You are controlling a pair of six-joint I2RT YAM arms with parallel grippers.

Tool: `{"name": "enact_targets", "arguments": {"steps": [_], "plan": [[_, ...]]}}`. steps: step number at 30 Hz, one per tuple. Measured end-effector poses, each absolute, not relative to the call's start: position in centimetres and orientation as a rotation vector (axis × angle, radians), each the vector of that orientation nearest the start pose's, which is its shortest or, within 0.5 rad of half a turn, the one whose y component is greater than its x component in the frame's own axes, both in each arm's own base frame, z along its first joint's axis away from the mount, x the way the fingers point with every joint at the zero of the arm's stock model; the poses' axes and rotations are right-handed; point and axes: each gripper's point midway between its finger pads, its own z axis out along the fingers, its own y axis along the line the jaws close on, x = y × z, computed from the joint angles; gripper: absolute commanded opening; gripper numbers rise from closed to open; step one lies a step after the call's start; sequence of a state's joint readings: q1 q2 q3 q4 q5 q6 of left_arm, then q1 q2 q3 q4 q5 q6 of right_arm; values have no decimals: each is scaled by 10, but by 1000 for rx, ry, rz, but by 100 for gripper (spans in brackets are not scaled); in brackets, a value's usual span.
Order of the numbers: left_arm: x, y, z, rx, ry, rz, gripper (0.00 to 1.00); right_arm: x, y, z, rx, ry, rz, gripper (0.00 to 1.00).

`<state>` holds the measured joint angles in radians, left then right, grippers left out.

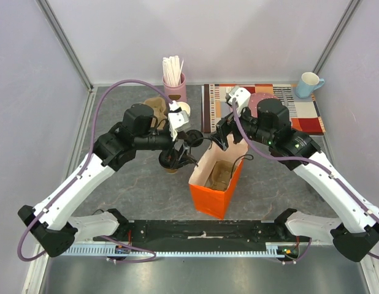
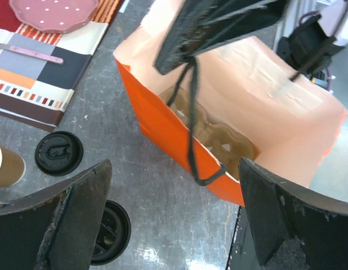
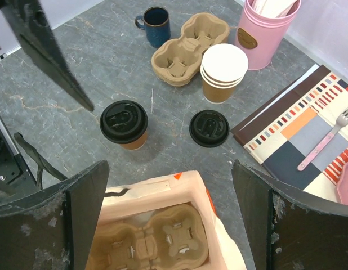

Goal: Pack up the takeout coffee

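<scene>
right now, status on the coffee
Left gripper open, right gripper open. Coffee on table beside bag, unheld. Handle cord across bag mouth.

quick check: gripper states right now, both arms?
Left gripper: open, holding nothing.
Right gripper: open, holding nothing.

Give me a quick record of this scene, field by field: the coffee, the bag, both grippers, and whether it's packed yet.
coffee: takeout coffee upright on the table, lid on, outside the bag
bag: orange bag standing open, cup carrier inside, visible slots empty
left gripper: open, empty
right gripper: open, above the bag mouth
packed: not yet
</scene>
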<state>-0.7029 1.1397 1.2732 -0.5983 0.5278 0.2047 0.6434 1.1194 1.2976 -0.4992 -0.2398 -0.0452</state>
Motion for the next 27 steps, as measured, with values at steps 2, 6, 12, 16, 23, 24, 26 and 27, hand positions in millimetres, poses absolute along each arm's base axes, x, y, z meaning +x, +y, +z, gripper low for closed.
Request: {"name": "enact_targets", "arguments": {"steps": [2,6,12,16,23,24,26,27], "plan": [[194,-275,311,1231,1677,-865,100,262,247,337,-805,1758,635,98],[183,-272,329,1257,1654,-891,100,264,253,348,-803,1732,660,98],[164,-253,348,1263,1613,-921,100,256,262,372,-829,1654,737,98],[152,-237,358,1247,1589,-932,95,247,264,383,-850,1614,772,98],[208,-186,296,1151,1782,-801,91,233,255,399,-872,1540,765,98],[218,-179,282,1166,1816,-784,91,232,254,399,-877,1533,761,98],[232,-169,249,1254,1861,-753,91,231,253,397,-891,1525,751,98],[234,-166,234,1316,1859,-741,89,231,253,395,-899,1523,746,98]]}}
